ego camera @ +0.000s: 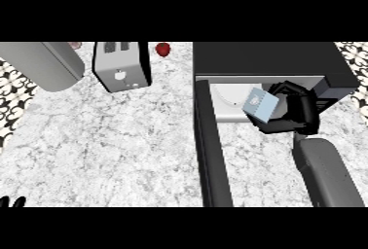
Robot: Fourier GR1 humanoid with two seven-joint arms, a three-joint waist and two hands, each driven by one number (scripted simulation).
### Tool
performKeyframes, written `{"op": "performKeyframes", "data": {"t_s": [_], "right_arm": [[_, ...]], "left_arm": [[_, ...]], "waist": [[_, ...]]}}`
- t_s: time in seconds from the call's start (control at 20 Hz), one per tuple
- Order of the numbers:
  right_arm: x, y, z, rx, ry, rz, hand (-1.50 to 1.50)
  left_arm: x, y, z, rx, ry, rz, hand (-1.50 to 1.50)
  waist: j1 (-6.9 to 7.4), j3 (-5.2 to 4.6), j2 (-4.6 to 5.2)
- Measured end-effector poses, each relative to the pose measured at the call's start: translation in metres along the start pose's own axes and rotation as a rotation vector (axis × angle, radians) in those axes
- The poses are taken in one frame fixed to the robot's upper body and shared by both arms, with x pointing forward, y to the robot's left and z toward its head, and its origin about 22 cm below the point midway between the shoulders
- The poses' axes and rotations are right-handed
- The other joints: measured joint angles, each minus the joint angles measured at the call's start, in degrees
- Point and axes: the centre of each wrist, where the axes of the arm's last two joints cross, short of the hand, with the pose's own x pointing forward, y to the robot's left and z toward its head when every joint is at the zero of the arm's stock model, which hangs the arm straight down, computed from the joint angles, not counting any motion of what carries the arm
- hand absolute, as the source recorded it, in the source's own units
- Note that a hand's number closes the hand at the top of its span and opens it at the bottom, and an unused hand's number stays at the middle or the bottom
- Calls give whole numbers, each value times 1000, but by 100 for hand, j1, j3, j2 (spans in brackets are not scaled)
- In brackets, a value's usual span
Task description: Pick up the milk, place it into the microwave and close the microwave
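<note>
A light-blue milk carton (260, 104) sits tilted in my right hand (296, 109), whose black fingers curl round it at the mouth of the open microwave (266, 58). The carton overlaps the microwave's pale floor and white turntable plate (233, 95). The microwave's dark door (212, 155) swings out toward me, left of my right forearm. Only the fingertips of my left hand (12, 202) show at the lower left edge, resting.
A silver toaster (122, 65) stands at the back, with a grey rounded appliance (39, 63) to its left. A red fruit-like object (163, 48) lies to the right of the toaster. Speckled counter (108, 146) spreads across the left and middle.
</note>
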Motion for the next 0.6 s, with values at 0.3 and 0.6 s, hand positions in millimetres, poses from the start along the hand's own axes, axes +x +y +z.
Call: {"op": "performKeyframes", "data": {"t_s": [0.3, 0.6], "right_arm": [[-5, 3, 2, -51, -44, 53, 150], [-7, 0, 8, -105, -106, 143, 150]], "left_arm": [[-1, 2, -6, -41, -9, 8, -150], [-6, 2, -13, -64, -18, 23, -150]], "waist": [[49, 12, -21], [178, 38, 6]]}}
